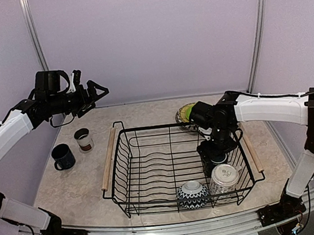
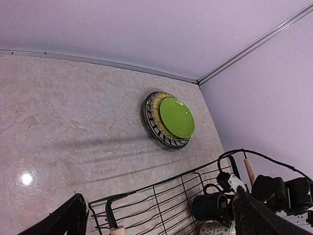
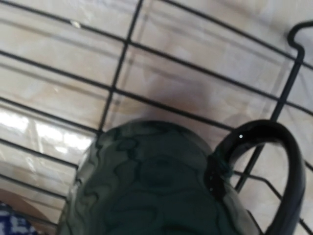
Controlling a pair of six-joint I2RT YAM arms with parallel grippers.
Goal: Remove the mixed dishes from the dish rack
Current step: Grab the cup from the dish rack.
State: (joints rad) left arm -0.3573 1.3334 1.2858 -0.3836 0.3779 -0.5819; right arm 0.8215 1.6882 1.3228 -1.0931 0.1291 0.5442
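At the bottom of the top view, a blue-white patterned bowl (image 1: 192, 194) and a white patterned cup (image 1: 224, 178) sit side by side in the near right corner of the black wire dish rack (image 1: 126, 172). Just beyond them in the rack is a dark teal mug (image 3: 156, 186). The right tool (image 1: 216, 147) is down over it, and I cannot tell how far it is open or whether it grips the mug. Left of the rack on the table (image 1: 69, 190) stand a dark blue mug (image 1: 63, 156) and a second white patterned cup (image 1: 83, 140). Past the rack's far right corner, a lime-green plate (image 2: 176, 117) lies on a woven yellow plate (image 2: 157, 104) atop a striped plate (image 2: 155, 133). At upper left the left tool (image 1: 96, 96) hangs raised, spread wide and holding nothing.
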